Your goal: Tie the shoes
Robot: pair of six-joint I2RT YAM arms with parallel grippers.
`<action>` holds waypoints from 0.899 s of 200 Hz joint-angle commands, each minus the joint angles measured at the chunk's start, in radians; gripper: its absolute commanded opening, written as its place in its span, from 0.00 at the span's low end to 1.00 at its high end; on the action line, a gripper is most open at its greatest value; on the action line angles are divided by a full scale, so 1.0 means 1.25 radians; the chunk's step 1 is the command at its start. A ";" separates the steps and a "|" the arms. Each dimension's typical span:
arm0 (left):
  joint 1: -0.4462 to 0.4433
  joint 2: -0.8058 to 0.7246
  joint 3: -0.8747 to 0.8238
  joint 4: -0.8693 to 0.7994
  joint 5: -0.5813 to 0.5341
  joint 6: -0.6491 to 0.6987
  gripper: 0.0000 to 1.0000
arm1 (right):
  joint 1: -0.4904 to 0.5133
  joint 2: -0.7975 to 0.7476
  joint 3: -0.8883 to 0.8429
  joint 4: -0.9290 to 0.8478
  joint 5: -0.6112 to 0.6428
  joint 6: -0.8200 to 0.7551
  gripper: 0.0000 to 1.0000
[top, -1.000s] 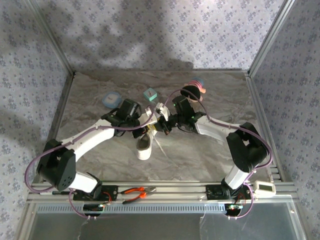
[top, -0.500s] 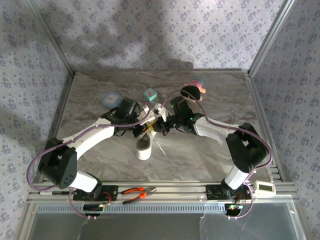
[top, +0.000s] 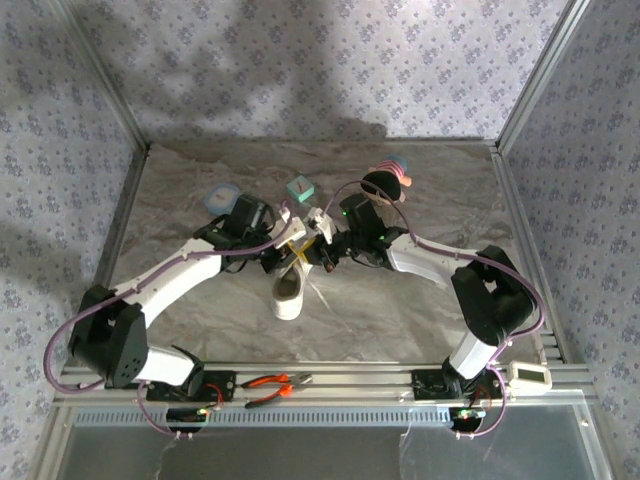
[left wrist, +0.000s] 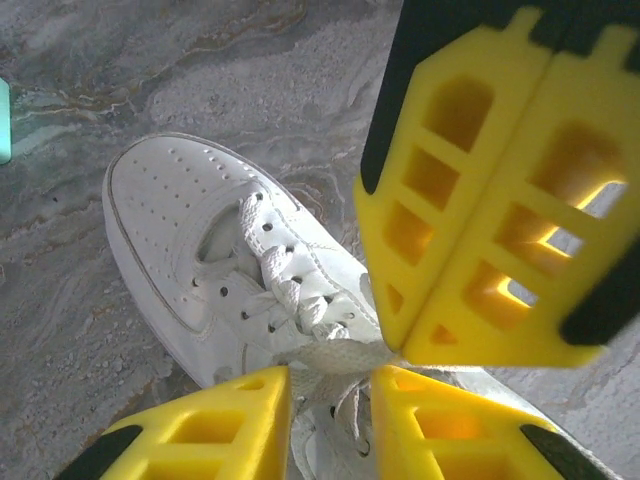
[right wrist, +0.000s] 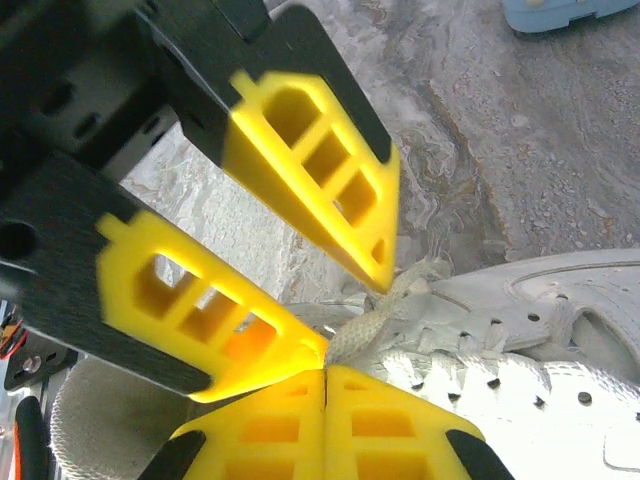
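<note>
The white shoe (top: pixel 289 291) lies at the table's middle, toe toward the arms; in the left wrist view its perforated toe (left wrist: pixel 180 230) points up-left. Both grippers meet over its laces. My right gripper (right wrist: pixel 325 372) is shut on a white lace (right wrist: pixel 365 325) that runs out from its tips to the shoe (right wrist: pixel 560 330). My left gripper (left wrist: pixel 330 385) stands open a little, and the lace (left wrist: pixel 330 355) passes loose between its fingers. The right gripper's shut fingers (left wrist: pixel 470 200) sit just above and right of them. From above, the left gripper (top: pixel 288 252) and right gripper (top: pixel 321 255) almost touch.
A blue round object (top: pixel 222 198), a teal cube (top: pixel 299 188) and a dark round object with a pink and blue rim (top: pixel 387 178) lie behind the arms. Orange-handled pliers (top: pixel 275 384) rest on the front rail. Patterned walls enclose the marbled table (top: pixel 400 310).
The left gripper's fingers have parted from shut to slightly open around the lace, and its wrist shifted a little back-left. The right gripper stays shut on the lace.
</note>
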 commanded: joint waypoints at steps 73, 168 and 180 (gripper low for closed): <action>0.042 -0.083 0.008 -0.037 0.092 -0.046 0.33 | -0.016 0.002 -0.003 -0.010 0.010 0.012 0.00; 0.156 0.075 0.131 -0.212 0.365 0.506 0.60 | -0.020 0.008 0.022 -0.079 -0.015 -0.057 0.00; 0.146 0.105 0.148 -0.214 0.367 0.520 0.60 | -0.021 0.007 0.023 -0.079 -0.016 -0.060 0.00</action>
